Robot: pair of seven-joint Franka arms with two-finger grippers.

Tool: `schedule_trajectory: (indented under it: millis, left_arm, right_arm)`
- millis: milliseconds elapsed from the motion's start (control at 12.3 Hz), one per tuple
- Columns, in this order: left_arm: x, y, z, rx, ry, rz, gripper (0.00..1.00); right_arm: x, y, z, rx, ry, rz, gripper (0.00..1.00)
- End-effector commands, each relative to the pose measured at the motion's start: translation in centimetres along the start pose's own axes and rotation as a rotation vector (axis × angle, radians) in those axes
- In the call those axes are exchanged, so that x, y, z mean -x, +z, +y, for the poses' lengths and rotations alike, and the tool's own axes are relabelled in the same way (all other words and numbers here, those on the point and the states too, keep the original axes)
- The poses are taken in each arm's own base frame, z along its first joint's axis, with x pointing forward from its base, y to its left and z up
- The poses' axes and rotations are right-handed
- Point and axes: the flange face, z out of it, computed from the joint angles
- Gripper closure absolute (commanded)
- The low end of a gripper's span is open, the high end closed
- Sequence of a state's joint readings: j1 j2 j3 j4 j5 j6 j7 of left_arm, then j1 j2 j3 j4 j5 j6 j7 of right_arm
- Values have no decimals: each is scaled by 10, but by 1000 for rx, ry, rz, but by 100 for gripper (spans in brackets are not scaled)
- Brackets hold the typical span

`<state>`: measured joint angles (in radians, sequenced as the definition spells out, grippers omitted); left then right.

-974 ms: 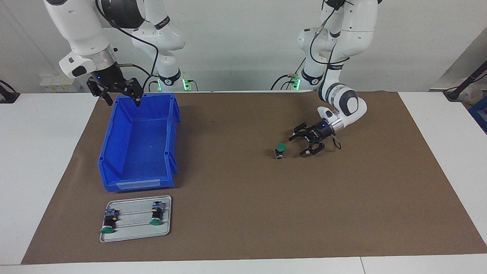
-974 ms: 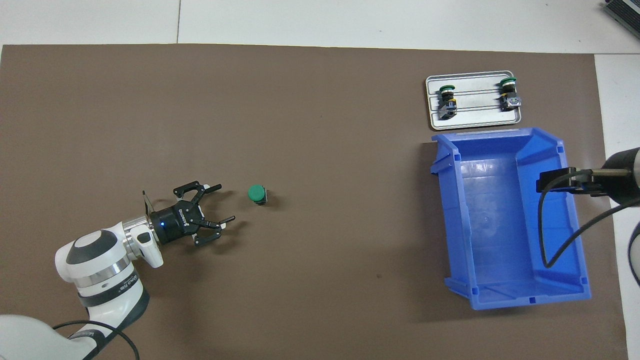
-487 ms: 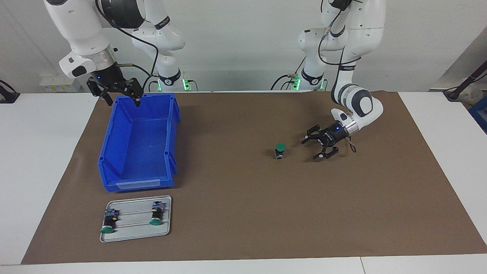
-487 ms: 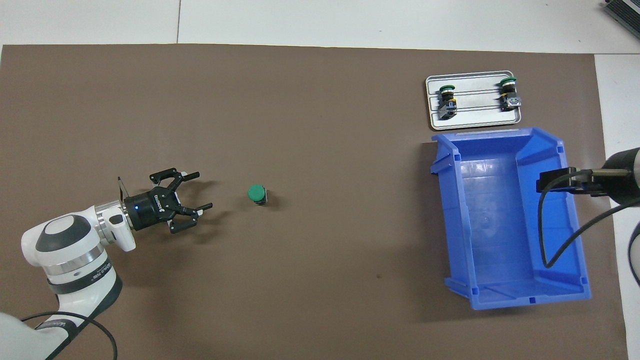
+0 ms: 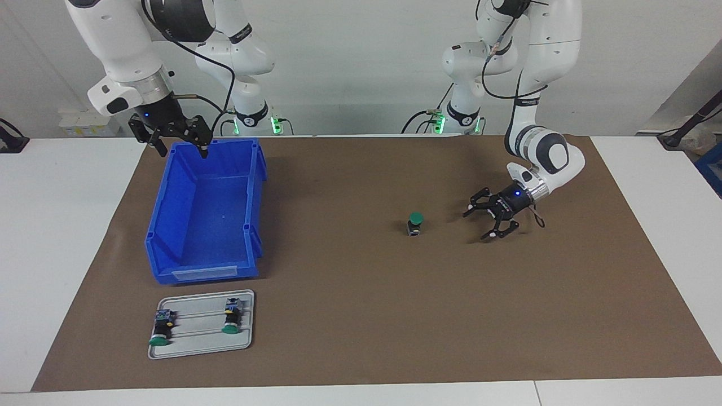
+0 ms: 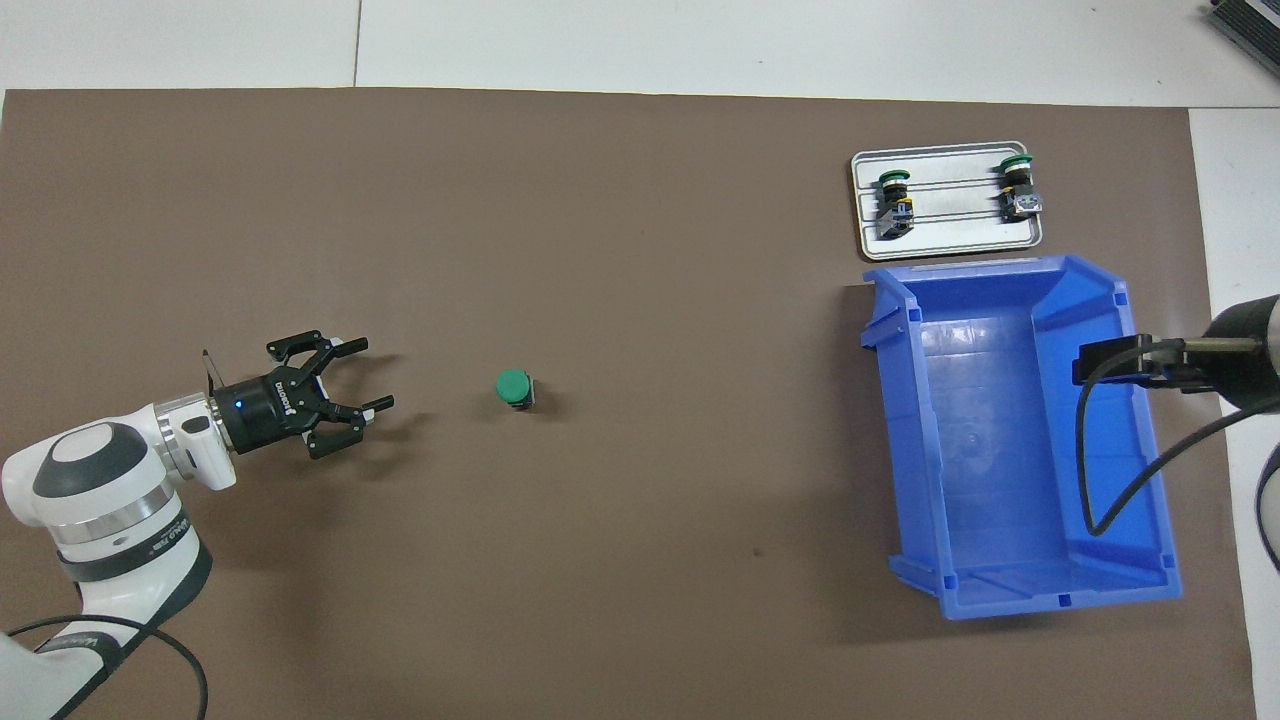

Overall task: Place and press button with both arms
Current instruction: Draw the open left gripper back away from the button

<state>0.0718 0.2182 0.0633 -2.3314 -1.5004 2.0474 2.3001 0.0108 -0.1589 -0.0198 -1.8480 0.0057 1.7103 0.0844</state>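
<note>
My left gripper (image 5: 484, 222) hangs low over the bare brown mat (image 5: 361, 316), its 2 fingers spread wide and holding nothing, pointed sideways at the button (image 5: 415, 224), which stands apart from it with open mat between us. The button stands upright on the mat with its round green cap on top and its black body below, roughly mid-table and toward my left arm's end, well apart from the blue bin (image 5: 206, 211). In the overhead view the same gripper (image 6: 363, 375) shows its spread fingertips aimed at the green cap of the button (image 6: 514, 385). My right gripper (image 5: 179, 148) waits up in the air over the blue bin, fingers also spread wide and empty. Just beside the bin, farther from me, a grey tray (image 5: 242, 341) carries 2 other green-capped switches (image 5: 161, 328) lying on their sides, apart from each other
</note>
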Motion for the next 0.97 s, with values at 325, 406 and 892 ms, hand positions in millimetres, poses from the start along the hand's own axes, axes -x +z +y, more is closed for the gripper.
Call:
schedule_trajectory:
  millis: [325, 406, 892]
  left_arm:
    - [-53, -18, -9, 36, -177, -126, 16]
    - [-69, -24, -7, 35, -208, -167, 16]
    - [-173, -26, 16, -40, -390, -396, 17]
  right_arm:
    - [4, -3, 1, 0, -18, 5, 1]
    - [4, -3, 1, 0, -18, 5, 1]
    - [4, -3, 1, 0, -18, 5, 1]
